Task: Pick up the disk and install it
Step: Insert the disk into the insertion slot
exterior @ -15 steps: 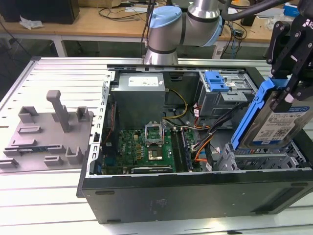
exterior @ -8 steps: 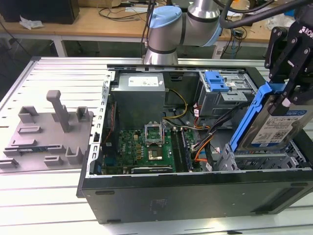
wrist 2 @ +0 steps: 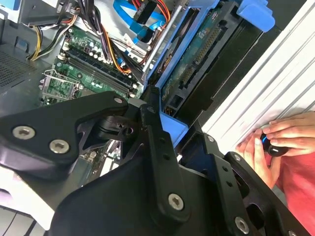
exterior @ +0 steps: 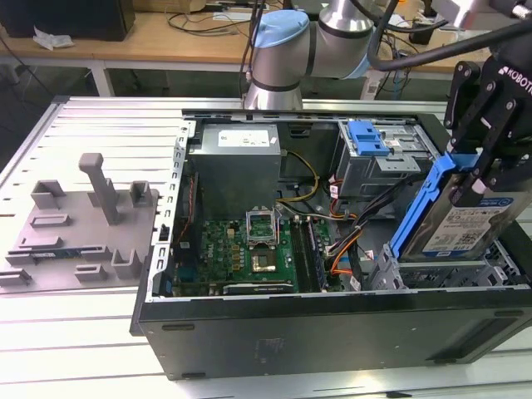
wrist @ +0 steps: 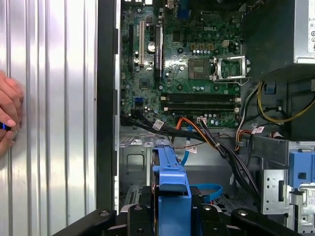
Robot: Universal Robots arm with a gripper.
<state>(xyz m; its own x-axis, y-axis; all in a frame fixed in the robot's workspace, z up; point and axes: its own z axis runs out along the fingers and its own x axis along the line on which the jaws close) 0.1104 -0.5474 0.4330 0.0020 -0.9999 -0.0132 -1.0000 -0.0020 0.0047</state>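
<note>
White labels on the disk [exterior: 465,229] and on the power supply [exterior: 237,174] — both finely printed — cannot be read.

I see the disk [exterior: 470,224] at the exterior view's right, above the drive cage [exterior: 465,273]; motherboard [exterior: 249,245] centre, fixture plate [exterior: 91,234] at left.

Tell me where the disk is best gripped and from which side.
Grip the disk by the upper end of its blue bracket, from above, as the gripper does: it stands on edge, tilted, lower end at the drive cage, so likely only the top is free.
</note>
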